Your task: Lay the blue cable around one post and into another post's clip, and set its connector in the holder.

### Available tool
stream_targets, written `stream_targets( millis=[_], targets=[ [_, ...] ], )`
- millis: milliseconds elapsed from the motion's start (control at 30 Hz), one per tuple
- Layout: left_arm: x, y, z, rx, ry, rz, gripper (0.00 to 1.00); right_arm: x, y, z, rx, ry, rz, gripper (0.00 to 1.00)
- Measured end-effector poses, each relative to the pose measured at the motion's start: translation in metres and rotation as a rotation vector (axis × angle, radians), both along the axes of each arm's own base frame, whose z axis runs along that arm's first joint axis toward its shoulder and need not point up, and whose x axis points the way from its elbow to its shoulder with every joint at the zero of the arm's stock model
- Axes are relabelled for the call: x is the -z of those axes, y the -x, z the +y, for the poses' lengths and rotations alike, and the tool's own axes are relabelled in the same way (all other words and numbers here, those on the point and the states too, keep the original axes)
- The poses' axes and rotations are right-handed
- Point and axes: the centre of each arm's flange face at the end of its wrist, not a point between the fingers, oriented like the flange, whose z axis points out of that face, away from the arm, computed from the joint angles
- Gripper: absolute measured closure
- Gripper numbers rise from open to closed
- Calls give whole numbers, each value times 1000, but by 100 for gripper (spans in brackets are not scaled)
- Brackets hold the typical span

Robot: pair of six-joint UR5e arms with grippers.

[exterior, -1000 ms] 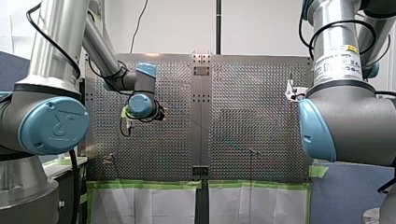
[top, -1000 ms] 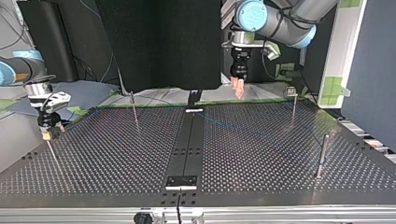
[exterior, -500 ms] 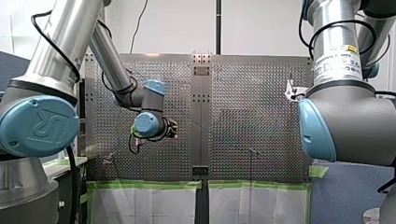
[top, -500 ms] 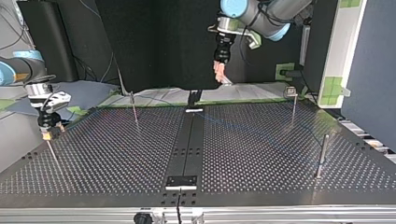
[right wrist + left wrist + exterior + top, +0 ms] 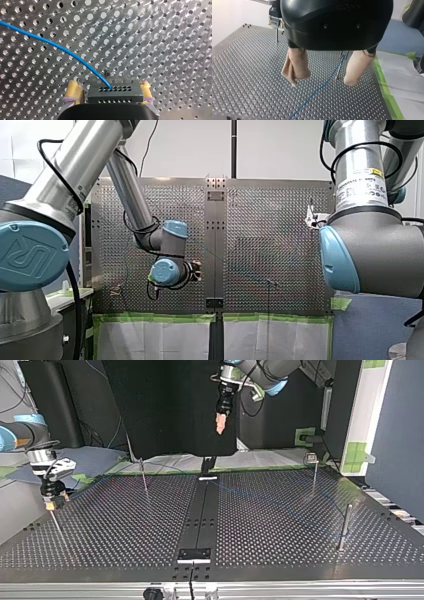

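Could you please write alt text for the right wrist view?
My right tool grips a black connector between its yellow pads; a blue cable arcs from the connector away over the perforated table.

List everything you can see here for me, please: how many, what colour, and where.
table: one, grey perforated metal, under everything.
posts: at least three, metal, upright around the table.
blue cable: one, blue, lying across the table.
connector: one, black, at the cable's end.
green tape: strips, green, along the table's edge.
white sheet: white, beside the tape.
left gripper: one, black with beige pads, open and empty, above the cable.
right gripper: one, yellow pads, shut on the connector, at the top view's left.
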Motion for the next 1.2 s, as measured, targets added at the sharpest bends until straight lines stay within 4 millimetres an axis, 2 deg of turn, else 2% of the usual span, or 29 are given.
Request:
stream_targets(
  millis=[233, 467, 1200],
  targets=[
    [-3, 16, -18, 29, 34, -52, 0, -3, 0, -1, -2, 3, 0, 2],
    [-9, 16, -26, 39, 74, -102, 0, -6, -1, -3, -2, 8, 1, 2],
    [-7, 18, -23, 40, 70, -106, 0, -6, -4, -1, -8, 3, 7, 2]
  ],
)
